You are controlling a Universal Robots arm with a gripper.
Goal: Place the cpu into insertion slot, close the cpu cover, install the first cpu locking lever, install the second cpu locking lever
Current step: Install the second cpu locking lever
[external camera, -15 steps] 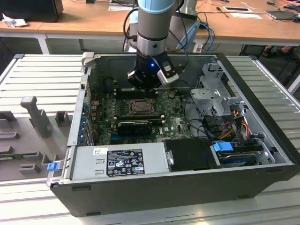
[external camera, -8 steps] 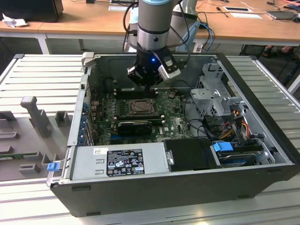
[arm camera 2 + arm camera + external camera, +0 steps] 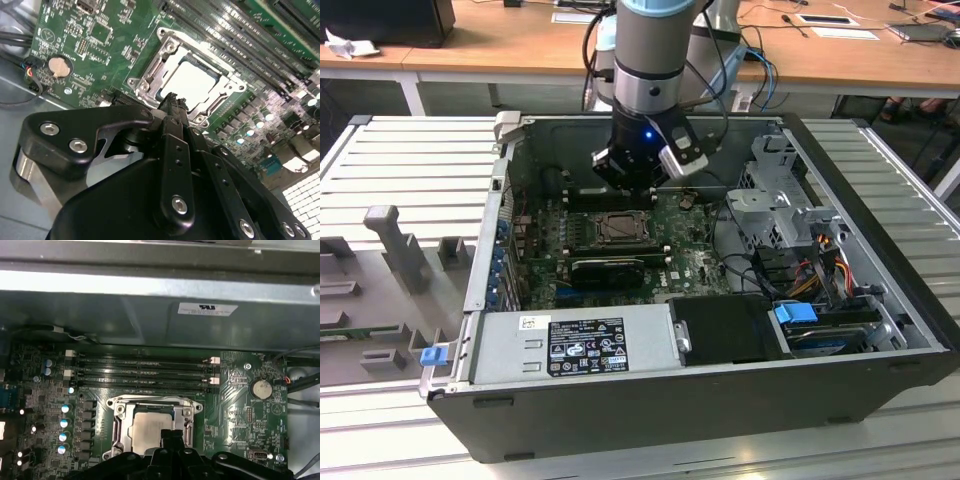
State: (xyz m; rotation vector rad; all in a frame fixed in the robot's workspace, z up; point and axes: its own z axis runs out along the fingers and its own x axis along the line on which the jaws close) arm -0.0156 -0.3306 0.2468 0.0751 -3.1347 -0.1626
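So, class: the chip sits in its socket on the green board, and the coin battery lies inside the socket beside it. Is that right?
Not quite. The coin battery lies on the green board outside the socket, as the first wrist view shows. The chip does sit in its socket.

- My gripper (image 3: 172, 102) looks like matt black plastic with shiny steel screws.
- The cpu (image 3: 192, 80) shows pale, smooth, glossy metal.
- The cpu cover (image 3: 152, 402) is bright silvery metal.
- The circuit board (image 3: 125, 40) is glossy green.

A ribbed grey metal tabletop (image 3: 410, 160) spreads out in the exterior view. Beyond it runs a long wooden desk (image 3: 510, 55) on white legs, strewn with papers (image 3: 830, 22) and a dark box (image 3: 390, 20).
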